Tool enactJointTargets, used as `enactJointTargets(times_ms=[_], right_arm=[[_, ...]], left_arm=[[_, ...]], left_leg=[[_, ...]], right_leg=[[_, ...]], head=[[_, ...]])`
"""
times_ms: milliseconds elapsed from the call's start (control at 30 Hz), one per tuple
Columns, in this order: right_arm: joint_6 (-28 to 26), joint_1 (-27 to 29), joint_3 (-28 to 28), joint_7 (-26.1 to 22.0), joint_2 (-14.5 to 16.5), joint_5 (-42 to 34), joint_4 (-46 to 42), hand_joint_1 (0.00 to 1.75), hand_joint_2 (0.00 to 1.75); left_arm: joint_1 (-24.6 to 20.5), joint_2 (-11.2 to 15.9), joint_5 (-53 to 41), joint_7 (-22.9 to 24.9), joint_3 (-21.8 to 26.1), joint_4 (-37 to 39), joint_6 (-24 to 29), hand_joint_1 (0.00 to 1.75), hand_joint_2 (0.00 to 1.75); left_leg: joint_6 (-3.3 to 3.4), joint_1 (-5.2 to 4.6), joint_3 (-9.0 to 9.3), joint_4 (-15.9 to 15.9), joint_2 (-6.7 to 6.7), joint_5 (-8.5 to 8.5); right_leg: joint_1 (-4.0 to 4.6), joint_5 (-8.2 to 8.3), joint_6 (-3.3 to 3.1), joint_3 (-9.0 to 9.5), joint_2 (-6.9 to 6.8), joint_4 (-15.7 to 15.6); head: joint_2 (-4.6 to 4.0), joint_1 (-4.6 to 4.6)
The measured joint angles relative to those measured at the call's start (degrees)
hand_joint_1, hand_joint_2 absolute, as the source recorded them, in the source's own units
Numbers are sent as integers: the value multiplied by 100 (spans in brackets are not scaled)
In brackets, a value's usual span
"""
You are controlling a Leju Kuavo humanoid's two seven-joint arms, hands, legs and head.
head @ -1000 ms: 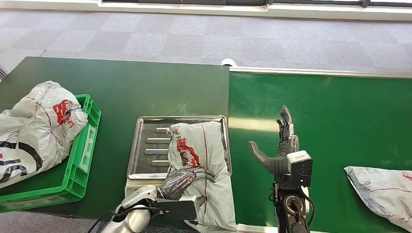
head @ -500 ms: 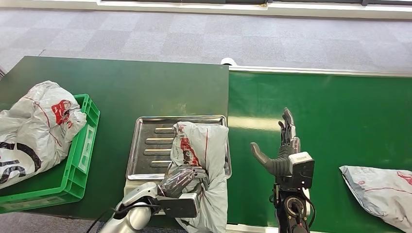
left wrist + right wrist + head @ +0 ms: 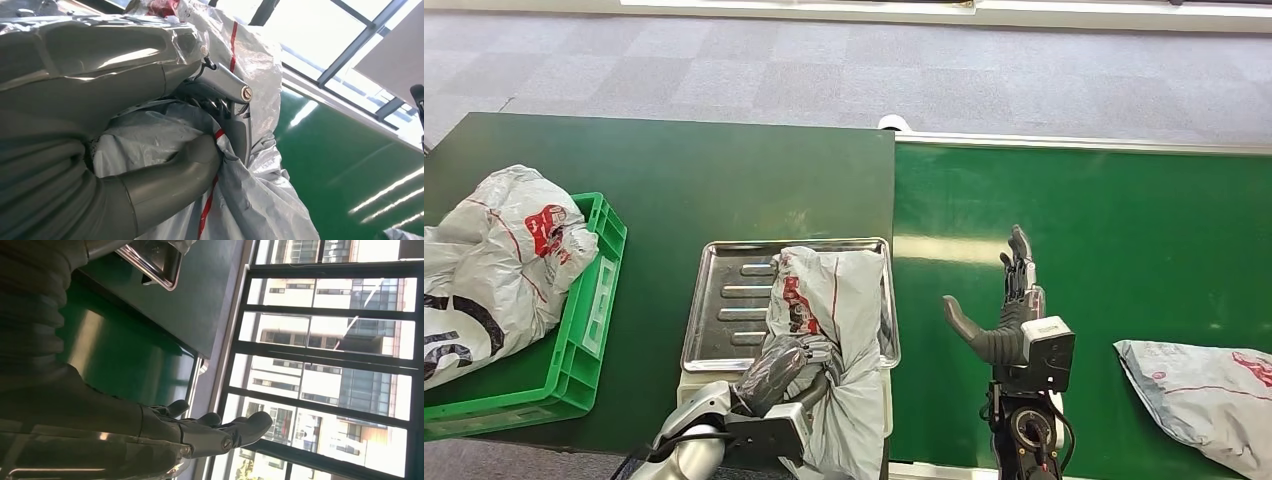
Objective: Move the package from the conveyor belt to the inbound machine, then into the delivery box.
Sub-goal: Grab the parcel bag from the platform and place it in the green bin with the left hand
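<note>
A grey plastic package (image 3: 839, 330) with red print lies on the metal tray (image 3: 724, 310) of the inbound machine, its near end hanging over the table's front edge. My left hand (image 3: 779, 375) grips the package's middle, at its left side; in the left wrist view its thumb and fingers (image 3: 220, 100) pinch the bunched plastic (image 3: 250, 200). My right hand (image 3: 1009, 305) hovers over the green conveyor belt (image 3: 1124, 230), fingers straight and thumb spread, holding nothing; the fingers (image 3: 220, 432) also appear in the right wrist view. Another grey package (image 3: 1204, 395) lies on the belt at the right.
A green crate (image 3: 589, 320), the delivery box, stands at the left with a big grey bag (image 3: 484, 265) bulging from it. The dark green table (image 3: 674, 180) meets the belt at a seam beside the tray. Carpeted floor lies beyond.
My left hand has pulled the package's middle up and slightly left, bunching the plastic. The package on the belt has drifted left. The right hand has barely moved.
</note>
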Motion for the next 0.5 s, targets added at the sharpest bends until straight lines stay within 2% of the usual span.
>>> enactJointTargets(times_ms=[167,400,500], right_arm=[[45,-1,-5,-5,1,-20,2,0,175],[68,-3,-3,-11,2,-27,4,0,175],[67,-4,-1,-18,4,-40,4,0,175]], left_arm=[[126,-86,608,-451,216,-294,597,175,175],[186,-133,835,-534,406,-657,720,175,175],[235,-156,1043,-684,483,-808,986,175,175]], left_leg=[[0,0,-13,0,4,1],[-1,0,-19,0,3,1],[-1,0,-21,0,2,1]], right_leg=[[0,1,0,-14,3,1],[0,1,0,-18,2,1],[0,1,0,-20,2,1]], head=[[0,-1],[0,0],[0,1]])
